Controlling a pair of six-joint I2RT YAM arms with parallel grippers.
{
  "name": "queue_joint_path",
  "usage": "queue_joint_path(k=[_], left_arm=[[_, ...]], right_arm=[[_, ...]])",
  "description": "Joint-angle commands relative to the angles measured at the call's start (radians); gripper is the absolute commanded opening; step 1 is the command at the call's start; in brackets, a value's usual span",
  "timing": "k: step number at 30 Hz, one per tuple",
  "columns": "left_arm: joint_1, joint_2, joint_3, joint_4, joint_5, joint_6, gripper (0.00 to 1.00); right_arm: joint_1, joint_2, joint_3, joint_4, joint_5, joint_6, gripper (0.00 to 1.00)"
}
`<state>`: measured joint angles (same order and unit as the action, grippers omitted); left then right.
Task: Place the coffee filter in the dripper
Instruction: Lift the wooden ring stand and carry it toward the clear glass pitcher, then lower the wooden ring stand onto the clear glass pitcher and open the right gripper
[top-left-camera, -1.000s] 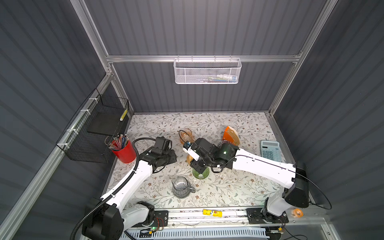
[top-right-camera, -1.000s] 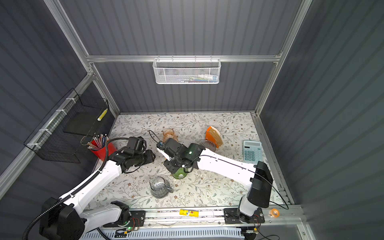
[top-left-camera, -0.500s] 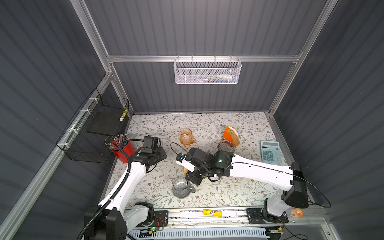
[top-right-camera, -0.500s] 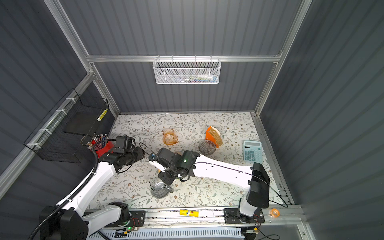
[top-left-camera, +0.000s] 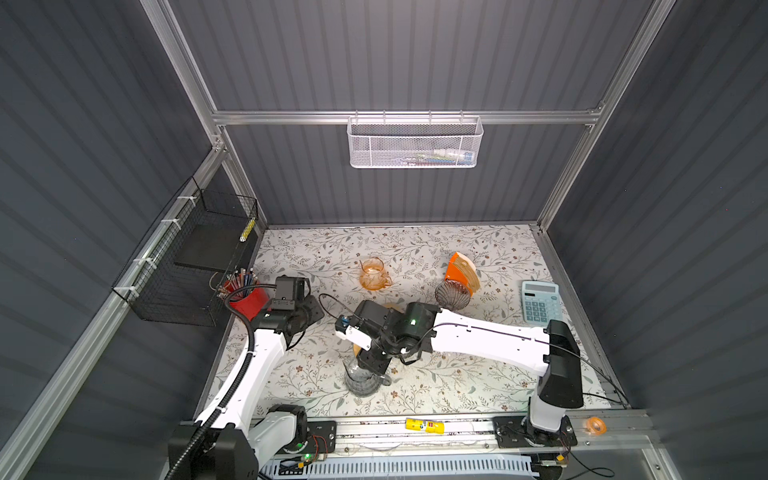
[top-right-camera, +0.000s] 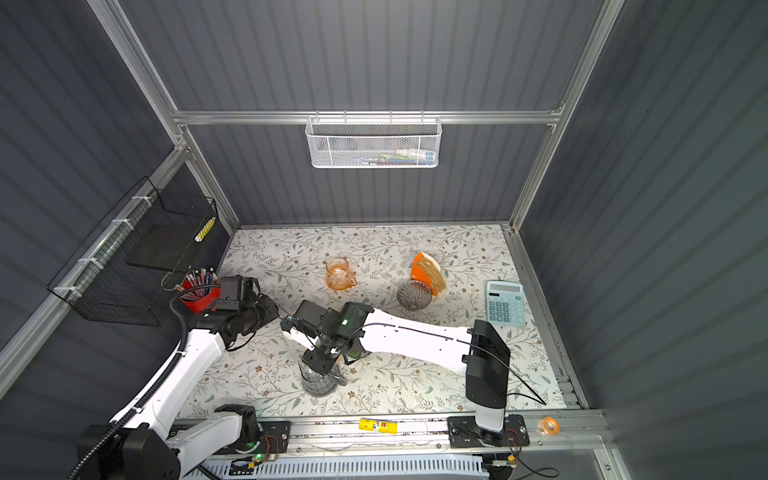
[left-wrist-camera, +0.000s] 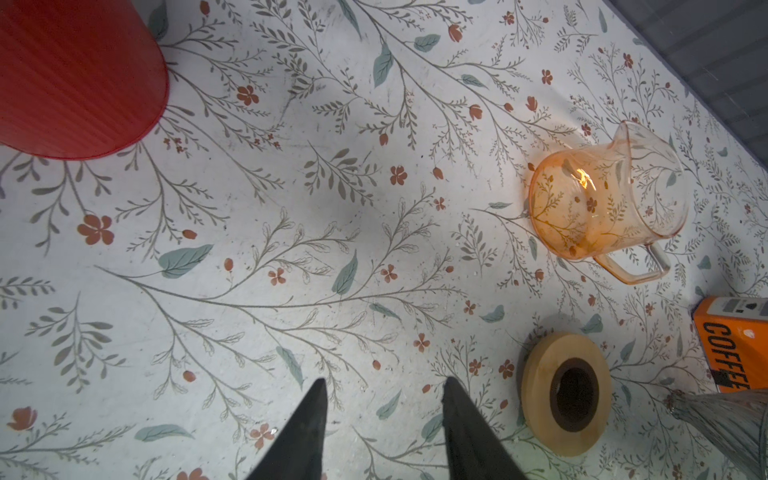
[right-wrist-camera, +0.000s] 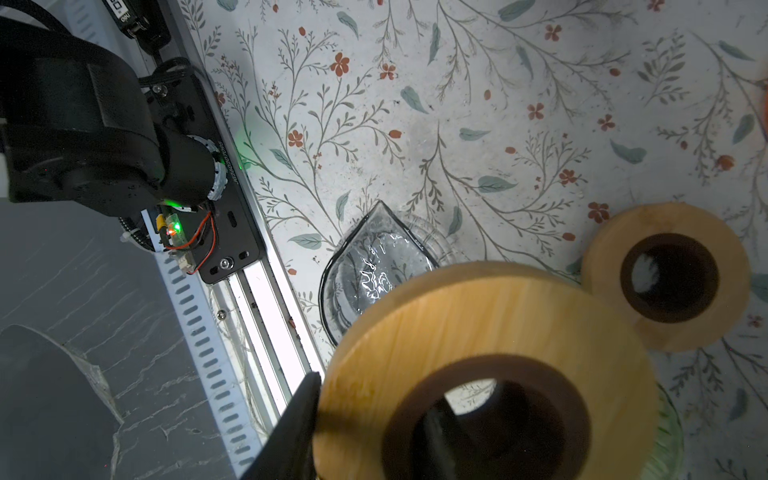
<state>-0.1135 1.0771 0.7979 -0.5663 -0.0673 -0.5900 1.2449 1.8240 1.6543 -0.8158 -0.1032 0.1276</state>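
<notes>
Your right gripper (right-wrist-camera: 374, 395) was clamped on the round wooden dripper collar (right-wrist-camera: 490, 324), one finger through its dark hole, above the clear glass carafe (right-wrist-camera: 374, 270). Your left gripper (left-wrist-camera: 382, 384) hung open and empty over the floral mat (left-wrist-camera: 291, 208). The brown paper coffee filters (top-left-camera: 467, 270) sat in their orange box (top-left-camera: 451, 268), well apart. You seemed to be seating the dripper. Next you'd need to lower it level, then fetch a filter.
</notes>
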Motion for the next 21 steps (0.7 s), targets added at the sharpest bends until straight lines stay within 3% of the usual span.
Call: queue_joint_path(k=[1,21], left_arm=[[0.022,-0.024,-0.016,-0.021,0.015,0.020,0.46],[0.099,-0.036,-0.039,0.008,0.087,0.045,0.47]], right_arm=[[0.014,0.025,0.043,-0.038,-0.011,-0.033,0.26],[0.047,0.162,0.170,-0.133,-0.044,-0.068,0.27]])
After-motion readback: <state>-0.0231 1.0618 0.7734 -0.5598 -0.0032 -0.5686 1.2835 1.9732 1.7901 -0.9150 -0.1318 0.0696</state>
